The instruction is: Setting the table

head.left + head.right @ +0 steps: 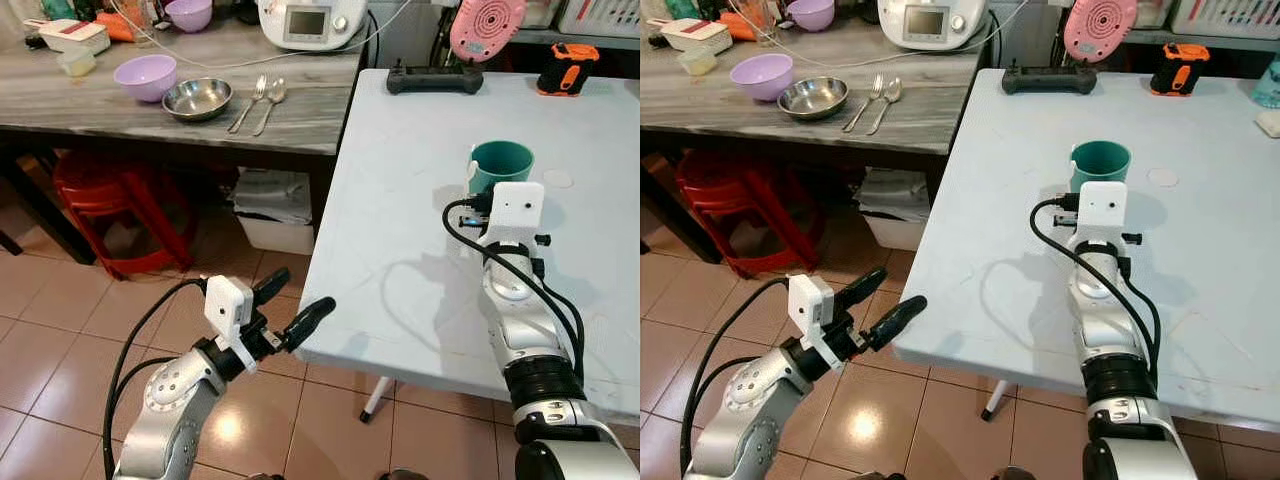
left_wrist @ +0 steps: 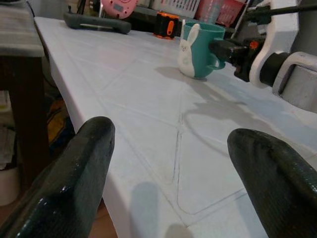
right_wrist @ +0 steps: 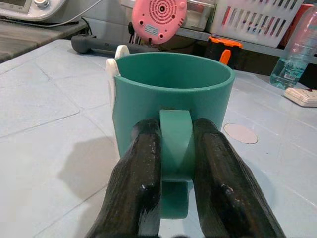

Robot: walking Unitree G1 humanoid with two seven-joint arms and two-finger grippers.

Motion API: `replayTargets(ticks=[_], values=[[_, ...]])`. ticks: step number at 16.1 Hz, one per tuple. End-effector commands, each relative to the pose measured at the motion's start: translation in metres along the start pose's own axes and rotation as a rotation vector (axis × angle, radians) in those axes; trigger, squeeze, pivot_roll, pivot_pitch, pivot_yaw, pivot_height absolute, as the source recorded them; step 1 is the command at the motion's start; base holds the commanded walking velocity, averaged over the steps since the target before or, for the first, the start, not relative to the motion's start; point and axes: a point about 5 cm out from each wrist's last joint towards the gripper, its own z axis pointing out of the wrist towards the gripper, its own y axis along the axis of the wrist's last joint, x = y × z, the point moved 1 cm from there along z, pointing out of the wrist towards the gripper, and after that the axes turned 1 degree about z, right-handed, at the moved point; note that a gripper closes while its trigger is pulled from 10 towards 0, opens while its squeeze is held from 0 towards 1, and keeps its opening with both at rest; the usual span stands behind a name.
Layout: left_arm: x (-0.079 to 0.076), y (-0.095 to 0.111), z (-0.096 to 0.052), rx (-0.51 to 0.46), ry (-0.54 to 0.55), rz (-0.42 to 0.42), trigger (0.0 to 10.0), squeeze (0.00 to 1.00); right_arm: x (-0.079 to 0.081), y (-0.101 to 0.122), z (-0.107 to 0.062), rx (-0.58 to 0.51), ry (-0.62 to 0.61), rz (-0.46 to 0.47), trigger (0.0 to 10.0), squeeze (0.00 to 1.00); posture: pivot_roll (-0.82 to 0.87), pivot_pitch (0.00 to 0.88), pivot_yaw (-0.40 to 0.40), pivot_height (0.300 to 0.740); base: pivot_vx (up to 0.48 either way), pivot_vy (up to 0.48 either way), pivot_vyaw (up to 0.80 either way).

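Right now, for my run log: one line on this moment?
right claw: shut on teal mug handle | mug: upright on white table | left claw: open, at table edge

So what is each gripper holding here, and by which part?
The right gripper is shut on the teal mug, pinching its handle between both fingers. The left gripper is open, holding nothing, by the white table's edge.

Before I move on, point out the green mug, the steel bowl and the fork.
green mug [image 3: 173, 91], right wrist view, on its front wall below the rim.
steel bowl [image 1: 197, 99], left eye view, on its inside.
fork [image 1: 248, 104], left eye view, on its handle.
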Motion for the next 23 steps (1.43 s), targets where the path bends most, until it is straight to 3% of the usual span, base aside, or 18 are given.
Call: replayTargets(ticks=[1, 5, 6, 7, 9, 11, 12, 13, 17, 23], values=[[0.003, -0.001, -0.002, 0.007, 0.022, 0.008, 10.0, 0.00, -0.002, 0.002, 0.002, -0.004, -0.016, 0.005, 0.0, 0.00, -0.09, 0.104, 0.063, 0.740, 0.000, 0.000, 0.00], [0.010, 0.000, -0.002, -0.010, 0.090, 0.019, 10.0, 0.00, -0.001, 0.011, 0.001, -0.035, -0.005, 0.059, 0.0, 0.00, -0.09, 0.099, 0.064, 0.740, 0.000, 0.000, 0.00], [0.017, 0.001, -0.002, -0.015, 0.146, 0.041, 10.0, 0.00, 0.000, 0.017, -0.002, -0.060, 0.011, 0.081, 0.0, 0.00, -0.09, 0.099, 0.064, 0.740, 0.000, 0.000, 0.00], [0.032, 0.003, -0.003, -0.021, 0.280, 0.060, 10.0, 0.00, -0.001, 0.024, -0.013, -0.104, 0.027, 0.099, 0.0, 0.00, -0.10, 0.097, 0.066, 0.740, 0.000, 0.000, 0.00], [0.045, 0.002, -0.005, -0.002, 0.399, 0.071, 10.0, 0.00, -0.004, 0.029, -0.023, -0.142, 0.046, 0.071, 0.0, 0.00, -0.10, 0.097, 0.066, 0.740, 0.000, 0.000, 0.00], [0.059, -0.002, -0.010, 0.033, 0.510, 0.065, 10.0, 0.00, -0.018, 0.034, -0.039, -0.189, 0.059, 0.052, 0.0, 0.00, -0.11, 0.097, 0.073, 0.740, 0.000, 0.000, 0.00], [0.061, -0.002, -0.010, 0.031, 0.520, 0.060, 10.0, 0.00, -0.021, 0.036, -0.044, -0.191, 0.063, 0.053, 0.9, 0.00, -0.12, 0.098, 0.074, 0.740, 0.000, 0.000, 0.00], [0.063, -0.002, -0.009, 0.031, 0.521, 0.063, 10.0, 0.00, -0.023, 0.037, -0.050, -0.196, 0.069, 0.046, 9.7, 0.00, -0.12, 0.097, 0.076, 0.740, 0.000, 0.000, 0.00], [0.068, 0.003, 0.001, 0.001, 0.536, 0.050, 10.0, 0.00, -0.025, 0.032, -0.060, -0.155, 0.067, 0.040, 10.0, 0.00, -0.13, 0.094, 0.086, 0.740, 0.000, 0.000, -0.35], [0.064, 0.001, 0.005, -0.015, 0.521, 0.037, 10.0, 0.00, -0.011, 0.032, -0.065, -0.141, 0.106, 0.060, 10.0, 0.00, -0.12, 0.086, 0.087, 0.740, 0.000, 0.461, -0.80]])
